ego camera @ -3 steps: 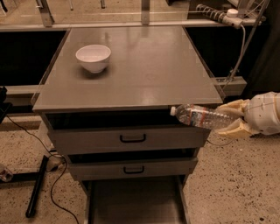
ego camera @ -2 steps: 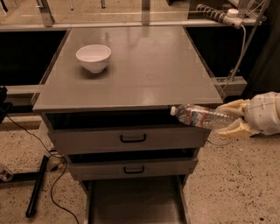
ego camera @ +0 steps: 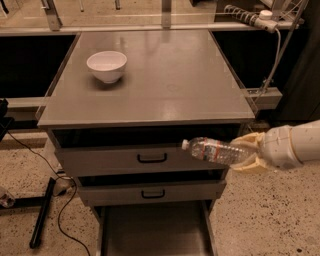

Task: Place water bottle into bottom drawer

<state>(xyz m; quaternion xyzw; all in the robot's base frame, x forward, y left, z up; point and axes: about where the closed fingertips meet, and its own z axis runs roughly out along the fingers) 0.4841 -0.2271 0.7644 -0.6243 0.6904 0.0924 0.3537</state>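
A: The two-finger tool [ego camera: 248, 153] is reaching in from the right on a white arm [ego camera: 295, 145]. Its pale yellow fingers [ego camera: 249, 142] are pinching the base end of the small clear ribbed plastic water bottle [ego camera: 215, 150], one above and one below.

B: And the bottle is hanging in the air, lying nearly level, with its white cap pointing left and a touch upward. It's right in front of the grey top drawer [ego camera: 110, 161] with the black handle.

A: Under that, the grey middle drawer [ego camera: 115, 195] is showing its own black-handled front. The wide shallow grey metal bottom drawer [ego camera: 150, 227] is sitting pulled out at floor level, below and left of the bottle, well apart from it.

B: In this view the middle drawer's front is lying between the bottle and that open tray.

A: Looking around: a round white ceramic bowl [ego camera: 106, 66] is standing at the back left of the grey metal desk [ego camera: 170, 85], far from the tool. A black pole [ego camera: 42, 212] and a thin dark cable [ego camera: 67, 220] are lying on the speckled floor [ego camera: 265, 215] at the left. A white ribbed hose [ego camera: 244, 13] is running along the upper right.

B: Now the hard parts. The open drawer's near end is running off the bottom edge and the arm is running off the right edge. The bottle's base is hiding inside the fingers, and the label is reading only as a reddish band. The slot under the desk top is too dark to make out.
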